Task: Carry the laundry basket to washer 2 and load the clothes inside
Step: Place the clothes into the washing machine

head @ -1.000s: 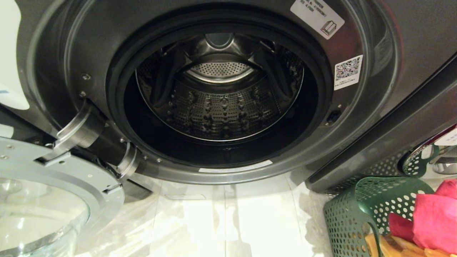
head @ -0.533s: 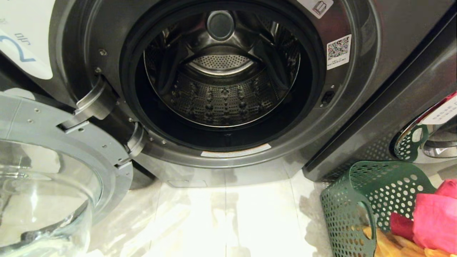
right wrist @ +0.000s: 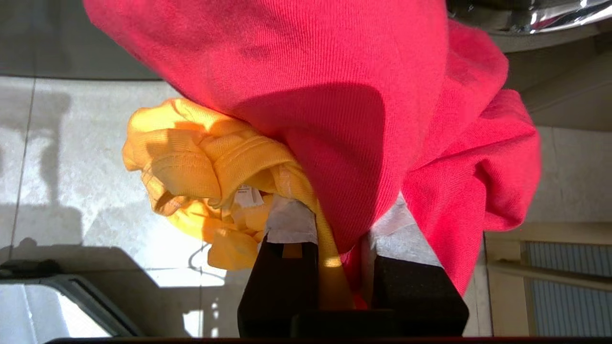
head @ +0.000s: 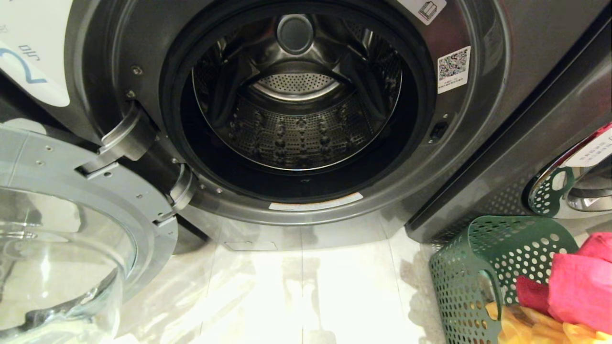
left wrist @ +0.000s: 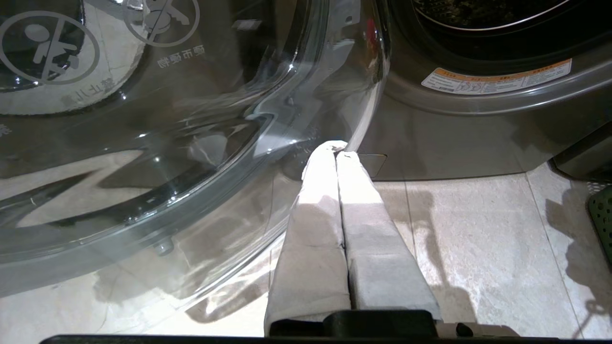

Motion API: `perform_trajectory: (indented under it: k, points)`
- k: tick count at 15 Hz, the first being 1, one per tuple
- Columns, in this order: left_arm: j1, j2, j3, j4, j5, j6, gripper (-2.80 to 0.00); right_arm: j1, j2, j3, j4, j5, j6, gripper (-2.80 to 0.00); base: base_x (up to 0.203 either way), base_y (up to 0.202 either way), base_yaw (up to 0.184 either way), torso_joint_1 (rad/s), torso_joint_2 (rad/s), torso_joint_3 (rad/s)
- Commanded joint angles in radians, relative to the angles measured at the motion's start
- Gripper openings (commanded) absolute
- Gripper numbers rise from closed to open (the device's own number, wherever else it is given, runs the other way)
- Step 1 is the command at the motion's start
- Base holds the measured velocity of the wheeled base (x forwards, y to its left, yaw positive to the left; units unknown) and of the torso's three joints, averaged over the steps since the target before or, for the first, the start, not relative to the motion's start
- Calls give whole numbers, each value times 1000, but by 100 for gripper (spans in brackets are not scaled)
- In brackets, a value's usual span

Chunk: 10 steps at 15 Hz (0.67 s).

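**Right gripper clamped on pink-red and yellow garments**

The right gripper [right wrist: 340, 224] pinches folds of the pink-red garment [right wrist: 334, 86] and the yellow garment [right wrist: 201, 162] between its nearly closed fingers [right wrist: 291, 222]; both bunch just ahead of the tips. The laundry basket [head: 471, 282] stands on the floor, right of washer 2 [head: 296, 110], whose door [head: 62, 248] hangs open. The left gripper [left wrist: 337, 152] is empty, fingers pressed together beside that glass door.

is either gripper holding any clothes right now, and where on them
The right gripper pinches bunched folds of the pink-red garment and yellow garment together. The left gripper is shut, empty.
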Motion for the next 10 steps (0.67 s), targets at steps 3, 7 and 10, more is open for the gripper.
perform_trajectory:
  k: [3, 7, 10]
  points:
    - [0, 0, 40, -1, -1, 0, -280, 0, 1, 0, -14, 0, -38, -280, 0, 0, 0, 0, 0, 0]
    - [0, 0, 40, -1, -1, 1, -280, 0, 1, 9, -15, 2, -59, -280, 0, 0, 0, 0, 0, 0]
    - [0, 2, 40, -1, -1, 0, -280, 0, 1, 8, -15, 2, -57, -280, -1, -21, 80, 2, 1, 4]
